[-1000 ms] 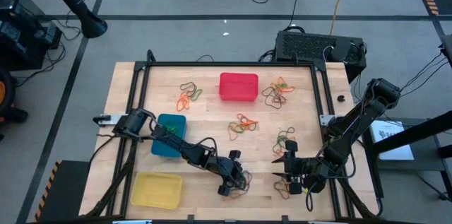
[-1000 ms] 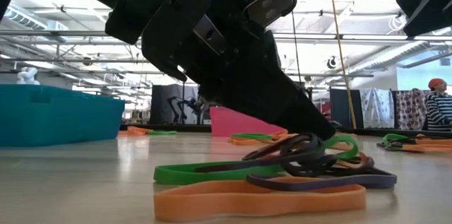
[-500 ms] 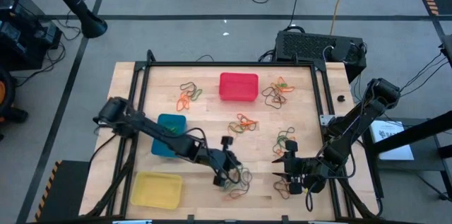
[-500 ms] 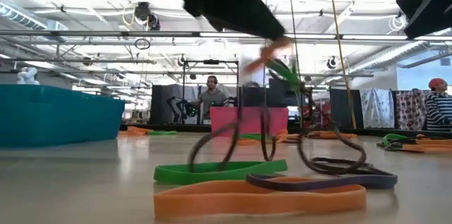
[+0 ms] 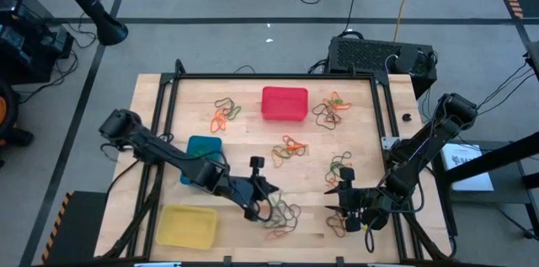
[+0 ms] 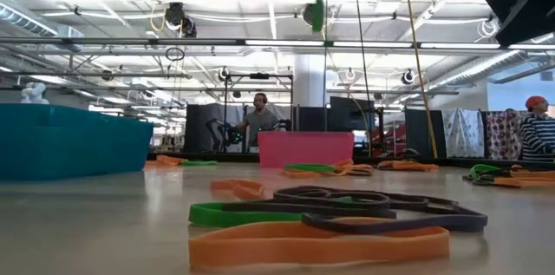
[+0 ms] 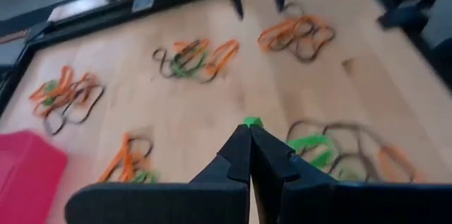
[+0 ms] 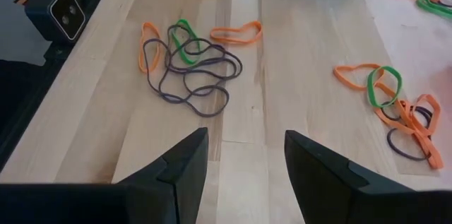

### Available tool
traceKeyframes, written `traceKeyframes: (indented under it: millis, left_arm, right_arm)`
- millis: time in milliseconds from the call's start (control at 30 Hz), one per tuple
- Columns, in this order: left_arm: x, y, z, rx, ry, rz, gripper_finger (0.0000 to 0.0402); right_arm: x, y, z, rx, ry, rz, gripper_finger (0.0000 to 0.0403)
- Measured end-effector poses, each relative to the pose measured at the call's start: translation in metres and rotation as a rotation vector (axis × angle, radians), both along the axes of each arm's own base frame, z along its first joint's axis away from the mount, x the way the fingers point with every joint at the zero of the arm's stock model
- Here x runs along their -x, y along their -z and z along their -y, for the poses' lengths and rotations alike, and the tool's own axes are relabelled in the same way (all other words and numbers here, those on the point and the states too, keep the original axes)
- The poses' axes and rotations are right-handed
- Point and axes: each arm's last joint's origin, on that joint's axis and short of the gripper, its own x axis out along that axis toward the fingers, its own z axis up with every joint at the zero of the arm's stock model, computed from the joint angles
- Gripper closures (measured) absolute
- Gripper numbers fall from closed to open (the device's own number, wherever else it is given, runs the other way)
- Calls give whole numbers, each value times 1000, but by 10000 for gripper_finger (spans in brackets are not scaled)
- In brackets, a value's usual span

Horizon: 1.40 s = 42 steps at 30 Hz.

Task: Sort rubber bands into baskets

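My left gripper (image 5: 266, 189) is raised above the near-middle of the table and is shut on a green rubber band (image 6: 316, 12). Below it a tangle of orange, green and dark rubber bands (image 5: 283, 215) lies flat on the wood. The blue basket (image 5: 202, 159) and the yellow basket (image 5: 187, 225) stand at the near left. The red basket (image 5: 284, 103) stands at the far middle. My right gripper (image 5: 331, 200) hovers open at the near right, with nothing between its fingers (image 8: 185, 162). My left gripper pinches the green rubber band between the free ends of its two shut fingers. A small green bit (image 7: 252, 121) shows past the tips. The fingers slant down toward the table. The band hangs below them (image 6: 317, 16), lifted clear of the pile.
More rubber band heaps lie at the far left (image 5: 225, 114), the far right (image 5: 331, 109), the middle (image 5: 290, 147), the right (image 5: 339, 166) and under my right gripper (image 5: 344, 223). A black frame (image 5: 269, 77) borders the table.
My left gripper has risen from the near pile and drawn back toward the table's left and far side, staying shut on the green band. Dark bands were dragged up with it at first. They have dropped back and lie flat on the table.
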Motion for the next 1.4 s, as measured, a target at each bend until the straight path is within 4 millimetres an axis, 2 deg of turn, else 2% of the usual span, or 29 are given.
traceKeyframes:
  millis: [200,433,567,667,833,1133,1233,1400]
  left_arm:
    - [27,3,-13,-28,-178,-194,400]
    - [71,11,-40,-88,-455,-545,400]
    - [95,7,-52,-143,-626,-690,400]
    - [106,4,-58,-177,-711,-753,400]
    - [109,6,-63,-167,-755,-791,400]
    - [117,38,-84,-137,-804,-947,399]
    - [116,39,-88,-132,-791,-965,380]
    - [112,40,-96,-105,-778,-988,324]
  right_arm:
    - [0,0,0,1,-1,0,222]
    - [-1,0,1,39,-27,0,222]
    - [-3,0,3,42,-16,1,222]
    - [-4,0,4,42,-6,1,222]
    - [-7,0,7,42,9,0,222]
    - [-7,0,7,61,-7,-2,222]
    - [-7,0,7,76,-18,-2,222]
    - [-8,-1,10,191,-2,42,222]
